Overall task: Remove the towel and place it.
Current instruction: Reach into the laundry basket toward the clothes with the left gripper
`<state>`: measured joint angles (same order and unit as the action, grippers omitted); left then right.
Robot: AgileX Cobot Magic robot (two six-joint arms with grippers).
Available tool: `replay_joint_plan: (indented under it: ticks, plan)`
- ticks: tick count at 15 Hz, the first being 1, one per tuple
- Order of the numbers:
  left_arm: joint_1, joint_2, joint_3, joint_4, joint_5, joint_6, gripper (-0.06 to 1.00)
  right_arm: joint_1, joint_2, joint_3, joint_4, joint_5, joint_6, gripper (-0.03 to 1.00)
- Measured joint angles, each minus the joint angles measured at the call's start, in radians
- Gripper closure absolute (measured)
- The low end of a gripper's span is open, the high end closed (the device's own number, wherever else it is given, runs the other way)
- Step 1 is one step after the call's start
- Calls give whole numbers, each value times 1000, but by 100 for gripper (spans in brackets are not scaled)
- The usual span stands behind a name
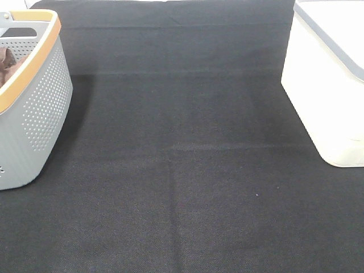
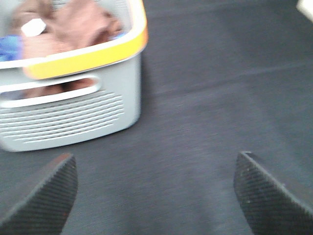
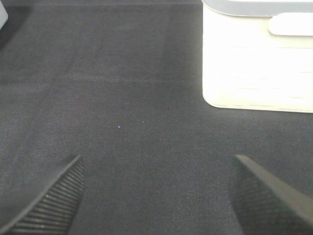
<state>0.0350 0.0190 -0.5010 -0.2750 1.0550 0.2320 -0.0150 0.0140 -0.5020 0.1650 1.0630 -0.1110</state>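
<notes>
A grey perforated basket [image 1: 45, 108] with an orange rim stands at the left edge of the exterior view. A rust-brown towel [image 2: 78, 22] with a small white tag [image 2: 33, 27] lies bunched inside the basket [image 2: 73, 117]. A bit of it shows in the exterior view [image 1: 7, 63]. I cannot tell whether it is one cloth or two. My left gripper [image 2: 155, 156] is open and empty over the black mat, short of the basket's slotted end wall. My right gripper [image 3: 157, 159] is open and empty over the mat. Neither gripper shows in the exterior view.
A white lidded box [image 1: 324, 102] stands at the right and shows ahead of the right gripper [image 3: 254, 73]. Something blue [image 2: 10, 46] lies in the basket beside the towel. A black mat [image 1: 182, 170] covers the table between basket and box.
</notes>
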Motion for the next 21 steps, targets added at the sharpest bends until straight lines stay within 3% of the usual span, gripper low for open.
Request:
replay_joint_plan:
  ticks: [6, 7, 10, 11, 12, 15, 17, 18, 21]
  plan:
    - [0, 0, -3, -123, -144, 0, 12, 0, 0, 0, 1, 0, 0, 20]
    - [0, 0, -3, -168, -212, 0, 12, 0, 0, 0, 2, 0, 0, 20]
    - [0, 22, -4, -165, -496, 48, 12, 0, 0, 0, 2, 0, 0, 20]
    - [0, 22, -4, -165, -496, 48, 12, 0, 0, 0, 2, 0, 0, 20]
    - [0, 65, -8, -165, -565, 60, 12, 0, 0, 0, 2, 0, 0, 20]
    - [0, 358, -11, -169, -676, 115, 12, 0, 0, 0, 3, 0, 0, 20]
    - [0, 603, -57, -192, -686, 122, 12, 0, 0, 0, 3, 0, 0, 20]
    - [0, 787, -147, -198, -686, 129, 12, 0, 0, 0, 3, 0, 0, 20]
    - [0, 1090, -361, -189, -682, 132, 12, 0, 0, 0, 3, 0, 0, 20]
